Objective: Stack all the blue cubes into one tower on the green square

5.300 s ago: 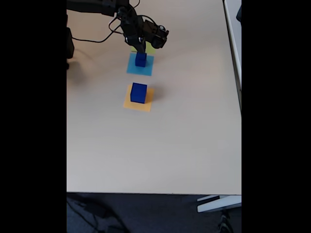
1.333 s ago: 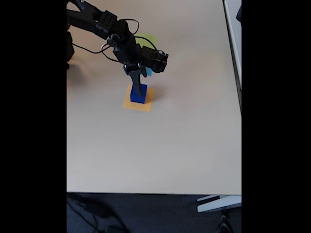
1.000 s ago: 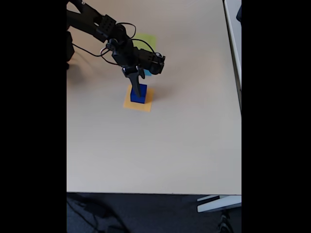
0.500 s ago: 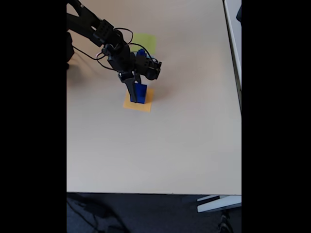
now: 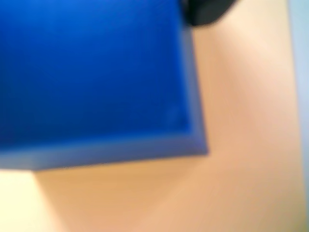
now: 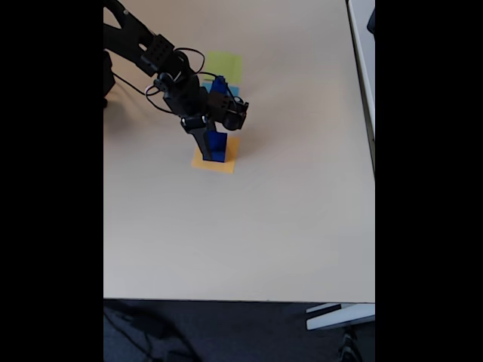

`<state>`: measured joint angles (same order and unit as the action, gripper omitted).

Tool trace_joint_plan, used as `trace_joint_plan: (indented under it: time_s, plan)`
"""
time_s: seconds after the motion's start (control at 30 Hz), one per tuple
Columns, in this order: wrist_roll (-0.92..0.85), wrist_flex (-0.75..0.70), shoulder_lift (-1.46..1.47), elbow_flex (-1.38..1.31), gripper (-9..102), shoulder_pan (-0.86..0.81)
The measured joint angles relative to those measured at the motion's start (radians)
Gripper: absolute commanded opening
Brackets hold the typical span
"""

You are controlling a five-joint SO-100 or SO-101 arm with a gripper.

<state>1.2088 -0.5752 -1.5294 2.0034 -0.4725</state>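
In the fixed view a large blue cube (image 6: 219,147) stands on the orange square (image 6: 226,164). My gripper (image 6: 213,153) is lowered around it, one dark finger (image 6: 204,142) down its left side, and the jaws look open astride it. The wrist view shows this blue cube (image 5: 91,72) very close and blurred, with a dark fingertip (image 5: 207,10) at its upper right edge. A smaller blue cube (image 6: 219,82) peeks out behind the arm on the light-blue square (image 6: 233,90). The green square (image 6: 225,65) lies bare at the far end.
The three squares lie in a line running away from the camera. The arm's base and black cables (image 6: 143,87) are at the upper left. A white table edge (image 6: 361,45) runs along the right side. Broad bare tabletop (image 6: 241,234) spreads in front.
The gripper has come away from the smaller cube on the light-blue square, moved over to the large cube on the orange square, and dropped lower around it.
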Motion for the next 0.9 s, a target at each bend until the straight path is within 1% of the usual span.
trace_joint_plan:
  time_s: [0.13, 0.3, 0.5, 0.6, 0.77, 0.9]
  plan:
    - [0.006, 0.000, 0.000, 0.000, 24, -0.002]
    - [0.002, 0.003, -0.005, -0.002, 16, -0.002]
    - [0.000, 0.003, -0.006, -0.002, 9, -0.002]
    - [0.000, 0.003, -0.006, -0.002, 7, -0.002]
    - [-0.003, 0.002, -0.008, -0.002, 6, -0.002]
    - [-0.029, -0.063, -0.038, -0.008, 6, -0.002]
